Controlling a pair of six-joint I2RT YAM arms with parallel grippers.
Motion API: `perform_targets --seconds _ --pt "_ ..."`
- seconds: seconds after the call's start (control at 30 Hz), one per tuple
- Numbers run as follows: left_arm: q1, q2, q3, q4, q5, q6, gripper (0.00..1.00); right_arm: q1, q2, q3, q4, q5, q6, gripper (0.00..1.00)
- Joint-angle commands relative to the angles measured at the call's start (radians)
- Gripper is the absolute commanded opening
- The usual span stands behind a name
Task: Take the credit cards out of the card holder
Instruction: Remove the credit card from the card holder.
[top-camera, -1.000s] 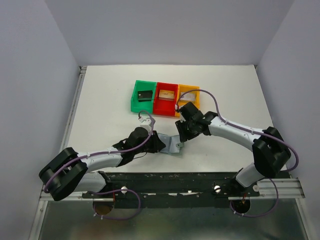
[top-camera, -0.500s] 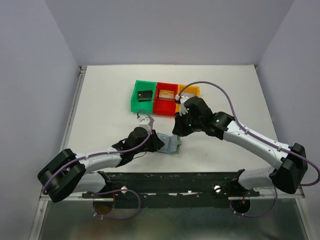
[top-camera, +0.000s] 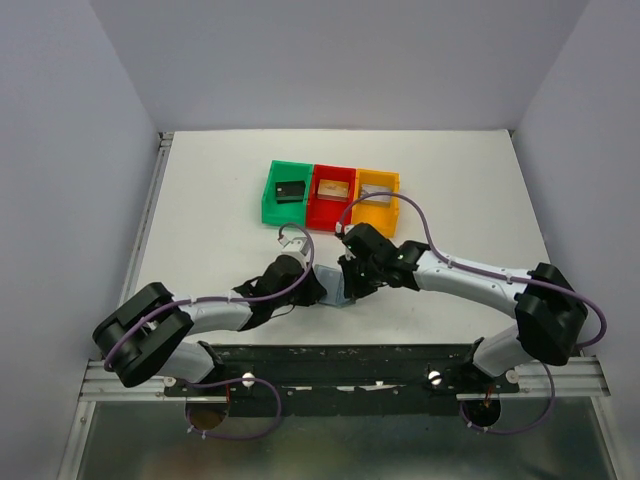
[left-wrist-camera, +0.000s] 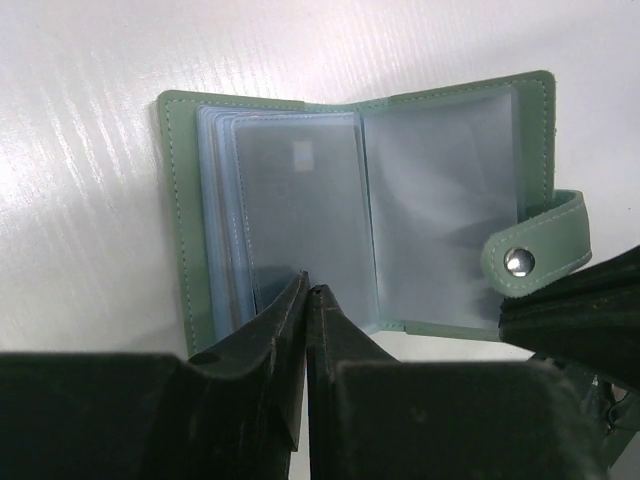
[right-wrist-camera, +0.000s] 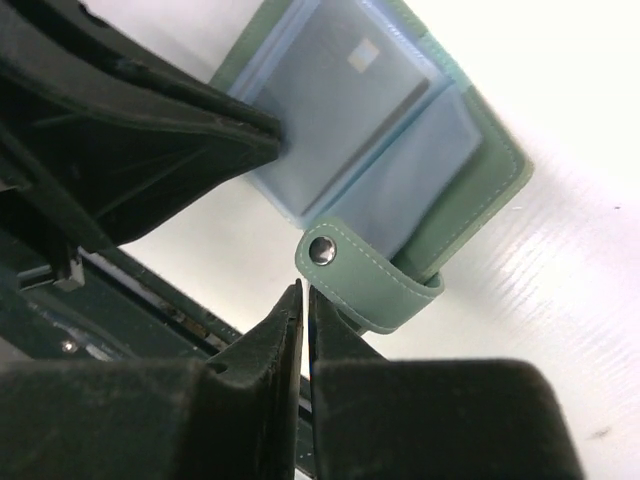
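Note:
The card holder (top-camera: 338, 292) lies open on the white table, green outside with pale blue sleeves (left-wrist-camera: 440, 190). A silvery-grey credit card (left-wrist-camera: 300, 210) sits in its left sleeve. My left gripper (left-wrist-camera: 307, 290) is shut, its tips pinching that sleeve's lower edge. My right gripper (right-wrist-camera: 304, 292) is shut with nothing seen between the fingers, just below the holder's snap strap (right-wrist-camera: 370, 285). In the top view both grippers (top-camera: 318, 287) (top-camera: 350, 283) flank the holder. A black card (top-camera: 291, 190), a golden-tan card (top-camera: 333, 188) and a silvery card (top-camera: 375, 193) lie in the bins.
A green bin (top-camera: 272, 200), a red bin (top-camera: 330, 217) and a yellow bin (top-camera: 378, 215) stand side by side behind the holder. The dark rail (top-camera: 350, 352) with the arm bases runs along the near table edge.
The right arm has moved slightly left at the holder and its jaws have closed. The left gripper stayed at the holder, which shifted slightly left.

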Motion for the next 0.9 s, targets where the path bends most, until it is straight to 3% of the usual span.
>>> perform_targets --seconds 0.0,0.3,0.87 --pt "0.001 0.027 0.001 -0.002 -0.009 -0.005 0.19 0.005 0.017 -0.017 0.025 0.160 0.044 0.13" --pt "-0.001 0.018 -0.024 -0.009 -0.017 -0.039 0.15 -0.015 0.026 -0.020 0.026 0.330 0.080 0.13" --pt "-0.005 -0.025 -0.025 -0.071 -0.087 -0.059 0.13 -0.089 -0.037 -0.181 0.083 0.300 0.124 0.12"
